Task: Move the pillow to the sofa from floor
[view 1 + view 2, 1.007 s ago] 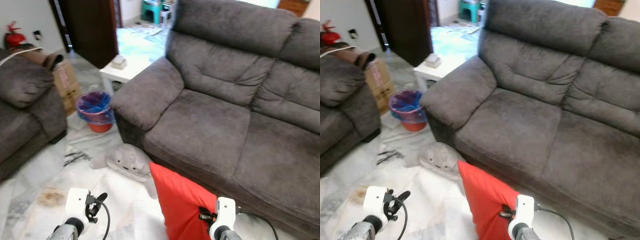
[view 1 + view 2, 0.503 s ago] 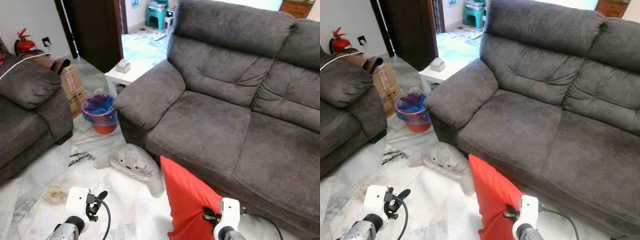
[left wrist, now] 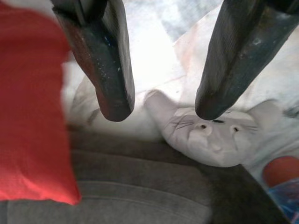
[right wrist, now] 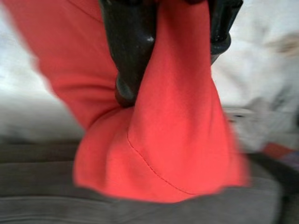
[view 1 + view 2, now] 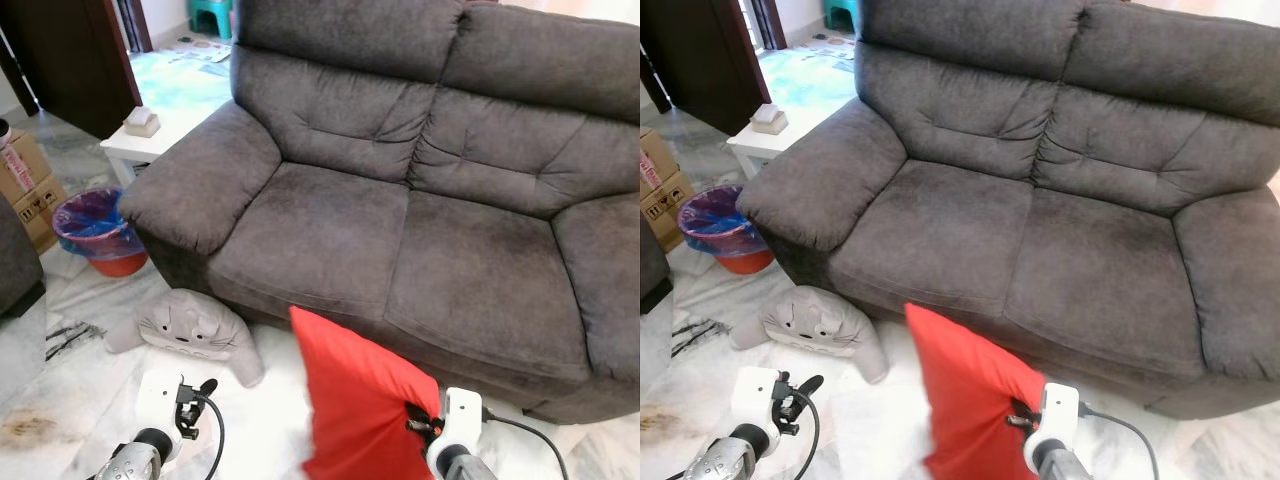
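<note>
A red pillow [image 5: 358, 400] hangs upright in front of the dark grey sofa [image 5: 400, 190], just before the edge of its seat. My right gripper [image 4: 175, 70] is shut on the pillow's corner, with red cloth [image 4: 159, 140] bunched between the black fingers [image 4: 128, 51]. The right wrist [image 5: 455, 425] sits at the pillow's right side. My left gripper [image 3: 161, 109] is open with nothing between its fingers; its wrist [image 5: 160, 410] is low at the left above the floor. A grey cat-face cushion [image 5: 190, 325] lies on the floor by the sofa's left front corner.
A red bin with a blue liner [image 5: 90, 225] stands left of the sofa arm. A small white table [image 5: 150, 135] with a tissue box is behind it, and a cardboard box [image 5: 25, 185] at the far left. Pale marble floor [image 5: 60, 400] spreads before the sofa.
The camera has turned right, so the sofa now sits centred in view. The red pillow stays held in the right gripper, in front of the seat edge.
</note>
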`<state>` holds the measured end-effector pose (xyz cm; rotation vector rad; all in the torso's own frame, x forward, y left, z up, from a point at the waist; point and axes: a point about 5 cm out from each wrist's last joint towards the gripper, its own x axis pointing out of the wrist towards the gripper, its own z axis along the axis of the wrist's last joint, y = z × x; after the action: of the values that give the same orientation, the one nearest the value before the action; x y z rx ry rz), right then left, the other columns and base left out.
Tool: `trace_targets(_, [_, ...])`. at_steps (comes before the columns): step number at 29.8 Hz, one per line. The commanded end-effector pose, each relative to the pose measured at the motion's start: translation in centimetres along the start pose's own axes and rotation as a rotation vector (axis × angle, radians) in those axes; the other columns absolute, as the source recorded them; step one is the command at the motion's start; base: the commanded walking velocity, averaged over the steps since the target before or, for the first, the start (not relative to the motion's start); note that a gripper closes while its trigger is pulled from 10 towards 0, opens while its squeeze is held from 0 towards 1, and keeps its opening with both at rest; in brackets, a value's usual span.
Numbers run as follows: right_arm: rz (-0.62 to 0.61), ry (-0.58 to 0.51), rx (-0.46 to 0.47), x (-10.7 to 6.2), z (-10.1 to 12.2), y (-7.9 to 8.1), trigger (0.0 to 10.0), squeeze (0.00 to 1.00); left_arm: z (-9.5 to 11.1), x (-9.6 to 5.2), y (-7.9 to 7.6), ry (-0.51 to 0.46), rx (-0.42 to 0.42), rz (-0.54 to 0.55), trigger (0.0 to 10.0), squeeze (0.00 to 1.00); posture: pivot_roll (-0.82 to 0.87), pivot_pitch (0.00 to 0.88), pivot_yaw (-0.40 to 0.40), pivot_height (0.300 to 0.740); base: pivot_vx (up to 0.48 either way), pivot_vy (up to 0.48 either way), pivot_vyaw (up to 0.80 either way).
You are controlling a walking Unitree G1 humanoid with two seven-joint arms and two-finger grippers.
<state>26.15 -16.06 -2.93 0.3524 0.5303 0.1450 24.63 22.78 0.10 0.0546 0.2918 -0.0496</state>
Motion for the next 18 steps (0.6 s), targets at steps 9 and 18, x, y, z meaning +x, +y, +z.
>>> trace_targets(9, [0.263, -0.124, -0.182, 1.3, 4.5, 2.4, 10.0, 0.0, -0.2, -0.4, 0.6, 0.019, 0.019, -0.03, 10.0, 0.0, 0.17, 0.136, -0.019, 0.74, 0.0, 0.0, 0.0])
trace_targets(18, [0.503, -0.042, -0.394, 1.3, 5.2, 4.0, 10.0, 0.0, -0.2, -1.0, 1.7, 0.06, 0.148, -0.13, 10.0, 0.0, 0.18, 0.134, -0.016, 0.74, 0.0, 0.0, 0.0])
